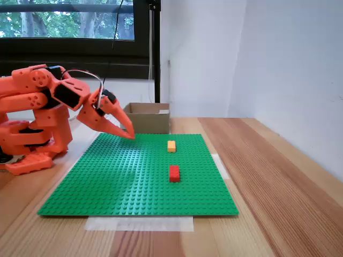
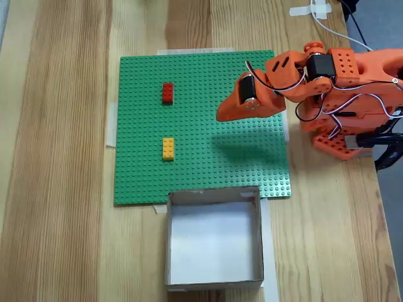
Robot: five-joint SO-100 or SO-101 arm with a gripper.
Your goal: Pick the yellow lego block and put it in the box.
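Pointed orange plastic hand (image 1: 127, 133), seemingly clenched and empty, hovers above studded baseplate (image 1: 118, 176) near rectangular yellow lego block (image 1: 171, 146).

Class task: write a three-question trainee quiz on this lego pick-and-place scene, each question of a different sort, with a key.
1. True or false: the yellow lego block already lies in the box.
2. Which brick lies nearer the box: A red lego brick, B yellow lego block?
3. Fill in: both bricks rest on the green ____.

Key: 1 false; 2 B; 3 baseplate. The pincer holds nothing.
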